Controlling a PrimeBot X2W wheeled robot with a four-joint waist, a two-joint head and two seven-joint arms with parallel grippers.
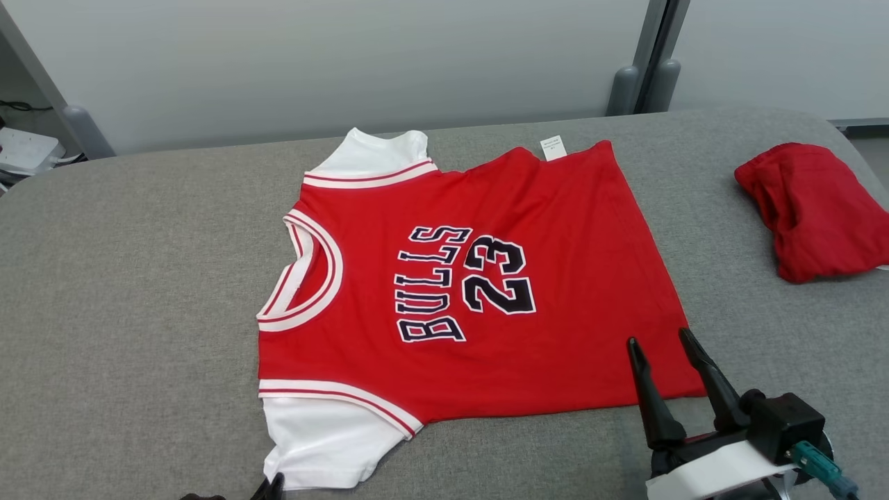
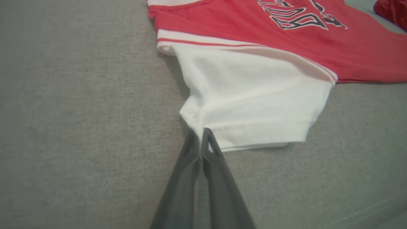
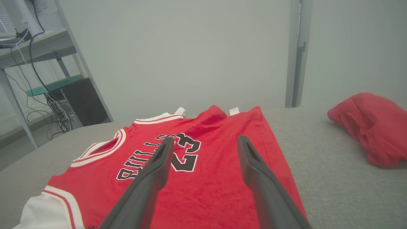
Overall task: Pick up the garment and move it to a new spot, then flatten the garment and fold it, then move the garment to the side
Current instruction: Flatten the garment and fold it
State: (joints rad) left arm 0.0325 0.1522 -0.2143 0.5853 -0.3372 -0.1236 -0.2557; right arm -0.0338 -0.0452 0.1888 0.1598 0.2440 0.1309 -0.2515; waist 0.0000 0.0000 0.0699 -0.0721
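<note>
My left end effector (image 2: 199,132) pinched shut on white sleeve (image 2: 254,95) corner, thin bite tbh. My right end effector (image 1: 658,337) spread, holding nothing. Jersey (image 1: 486,278) flat on worktop (image 1: 139,278), left of red bundle (image 1: 812,208). Worry: one-sided pull slips hem, or drags jersey crooked.

It looks like a robot laboratory or test room. Far ahead of the right pincer (image 3: 205,140), on its left, a metal rack (image 3: 38,47) carries loose cables (image 3: 55,116), with a dark computer case (image 3: 84,101) beside them. Straight ahead stand bare grey partition panels (image 3: 190,54), and below it lies a grey padded table (image 3: 334,190).
</note>
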